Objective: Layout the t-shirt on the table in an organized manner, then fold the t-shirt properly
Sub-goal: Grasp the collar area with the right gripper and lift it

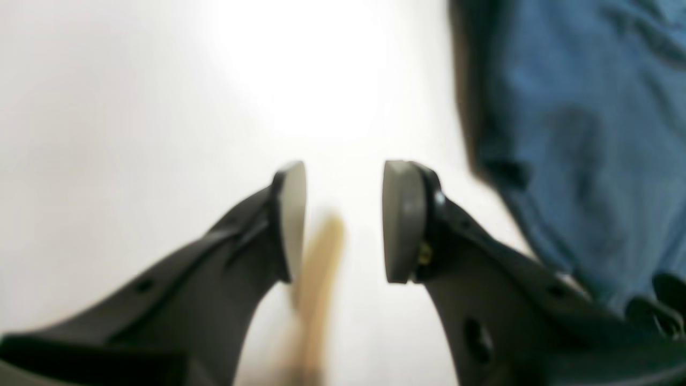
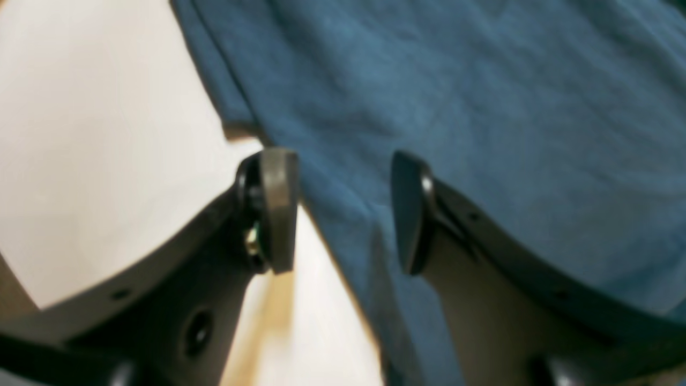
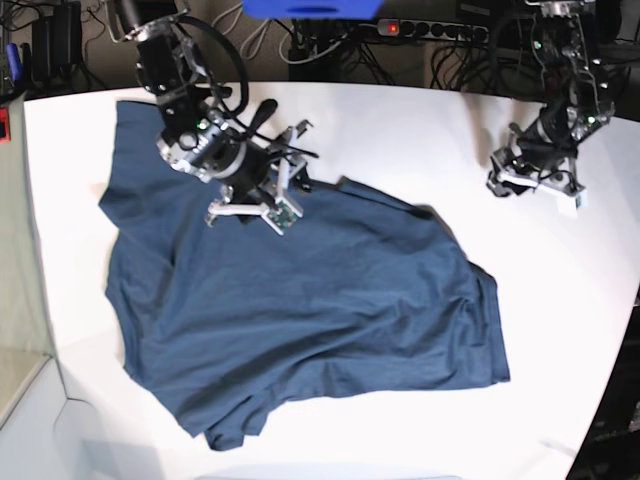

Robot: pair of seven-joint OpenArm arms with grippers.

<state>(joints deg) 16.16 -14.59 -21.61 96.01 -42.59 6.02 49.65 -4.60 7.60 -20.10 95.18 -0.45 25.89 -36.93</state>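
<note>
The dark blue t-shirt [image 3: 320, 300] lies spread but rumpled across the white table [image 3: 400, 130], its lower corner bunched near the front edge. My right gripper [image 3: 250, 212] hovers over the shirt's far edge. In the right wrist view this gripper [image 2: 343, 209] is open, with the t-shirt [image 2: 482, 107] and its edge below the gap and nothing pinched. My left gripper [image 3: 535, 185] sits off the shirt at the far right. Up close it [image 1: 344, 214] is open over bare table [image 1: 161, 107], and the t-shirt [image 1: 579, 134] lies to one side.
Cables and a power strip [image 3: 420, 28] run behind the table's far edge. A blue object [image 3: 310, 8] sits at the top. The table's curved edge [image 3: 625, 330] falls away at the right. A blurred tan streak [image 1: 321, 257] shows under the left gripper.
</note>
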